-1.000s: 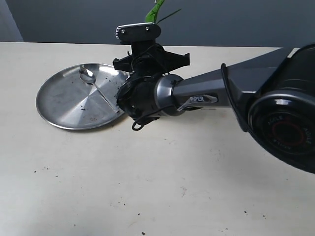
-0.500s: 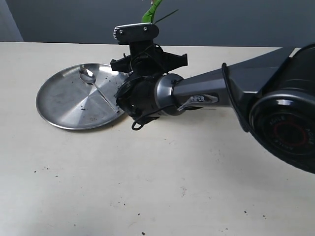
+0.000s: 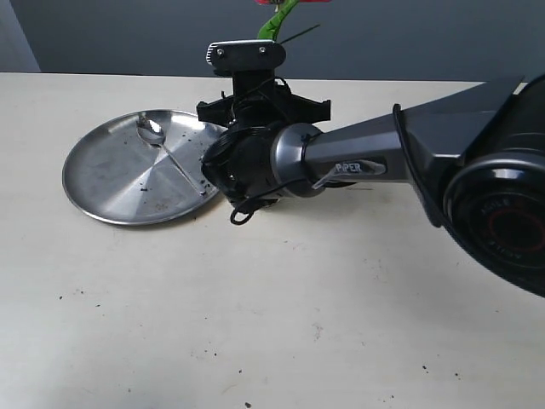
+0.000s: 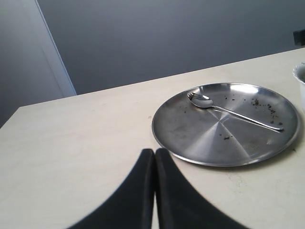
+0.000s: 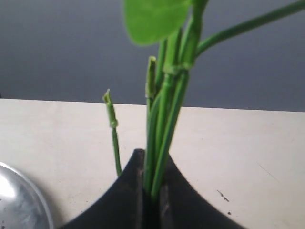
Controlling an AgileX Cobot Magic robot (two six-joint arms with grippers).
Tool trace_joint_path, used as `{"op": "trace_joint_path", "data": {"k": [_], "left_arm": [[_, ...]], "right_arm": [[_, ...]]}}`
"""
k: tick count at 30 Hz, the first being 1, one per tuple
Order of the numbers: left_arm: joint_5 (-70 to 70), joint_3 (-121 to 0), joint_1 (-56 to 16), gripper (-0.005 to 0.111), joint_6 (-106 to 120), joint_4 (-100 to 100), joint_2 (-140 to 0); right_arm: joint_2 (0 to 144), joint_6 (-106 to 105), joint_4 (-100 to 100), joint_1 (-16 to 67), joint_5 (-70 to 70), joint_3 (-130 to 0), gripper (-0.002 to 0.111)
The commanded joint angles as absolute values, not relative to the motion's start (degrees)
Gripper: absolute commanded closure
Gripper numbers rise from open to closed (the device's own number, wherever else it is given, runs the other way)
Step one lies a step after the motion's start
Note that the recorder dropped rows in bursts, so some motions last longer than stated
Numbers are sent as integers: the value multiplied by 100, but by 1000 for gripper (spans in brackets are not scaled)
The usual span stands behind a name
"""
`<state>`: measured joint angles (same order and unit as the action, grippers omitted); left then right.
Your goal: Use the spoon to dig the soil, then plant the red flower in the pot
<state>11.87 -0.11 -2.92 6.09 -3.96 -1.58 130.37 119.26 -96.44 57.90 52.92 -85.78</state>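
My right gripper [image 5: 152, 177] is shut on the bundle of thin green stems of the red flower [image 5: 164, 114], held upright. In the exterior view its green leaf [image 3: 276, 23] and a sliver of red bloom [image 3: 291, 2] rise above the right wrist. The spoon [image 3: 167, 153] lies in the steel plate [image 3: 102, 170], bowl at the far side. Only a white edge of the pot [image 4: 300, 78] shows beside the plate; in the exterior view the arm hides it. Of the soil, just dark crumbs [image 4: 263, 103] show on the plate. My left gripper [image 4: 155, 153] is shut and empty, short of the plate [image 4: 200, 143].
The right arm [image 3: 383, 158] stretches from the right edge across the middle of the table, over the plate's right rim. Soil specks [image 3: 204, 351] dot the near tabletop. A dark wall stands behind the table's far edge.
The right wrist has shifted slightly to the right, after a small drift left. The flower has come down, so red bloom now shows at the top edge. Plate and spoon have not moved.
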Motion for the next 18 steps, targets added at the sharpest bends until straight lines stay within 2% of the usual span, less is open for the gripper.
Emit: {"op": "trace_joint_path", "data": {"k": [1, 13, 14, 18], "left_arm": [[1156, 0, -301, 106, 581, -403, -134], [1156, 0, -301, 106, 581, -403, -134], [1156, 0, -301, 106, 581, -403, -134], [1156, 0, -301, 106, 581, -403, -134]], "right_arm": [[13282, 12019, -8641, 5905, 4268, -8361, 109], [13282, 11947, -8362, 5941, 4278, -8361, 108], [13282, 11943, -8362, 5941, 4268, -8361, 107], [13282, 11903, -8388, 5941, 4400, -8361, 90]]}}
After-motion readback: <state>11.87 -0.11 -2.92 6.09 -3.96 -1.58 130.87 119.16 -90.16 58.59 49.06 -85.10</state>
